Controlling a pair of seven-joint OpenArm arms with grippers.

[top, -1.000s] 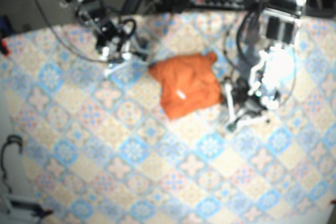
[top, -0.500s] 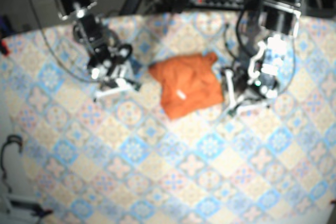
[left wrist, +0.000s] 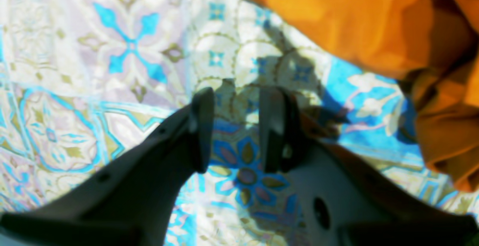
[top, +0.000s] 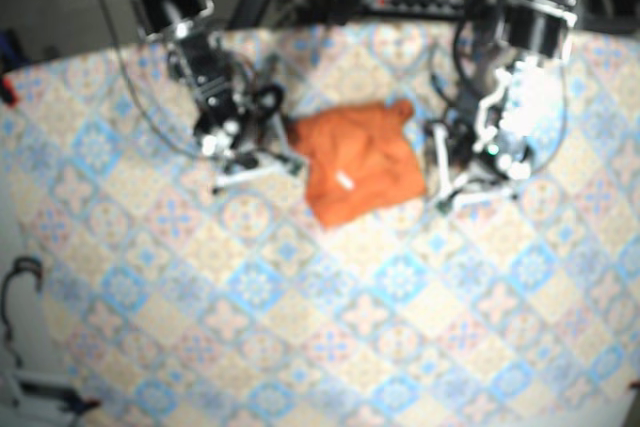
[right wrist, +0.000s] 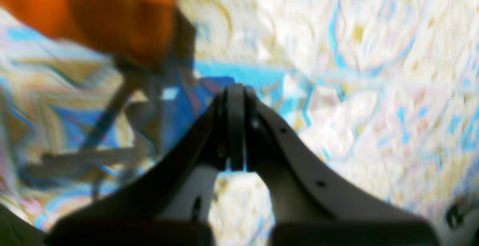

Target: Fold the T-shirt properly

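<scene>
One orange T-shirt [top: 365, 152] lies in a compact bundle near the middle of the patterned tablecloth [top: 300, 327]. It carries one small white tag [top: 345, 180], too blurred to read. Two grippers flank it. The left gripper [left wrist: 235, 100] sits just beside the shirt's edge, jaws parted and empty. The right gripper [right wrist: 235, 92] is pressed closed on nothing.

The orange T-shirt [top: 360, 162] lies folded into a compact, rumpled, roughly four-sided bundle, slightly askew, on the patterned worktop [top: 330, 337] near its far middle, with a small white mark on top and a nub at its far right corner.
</scene>
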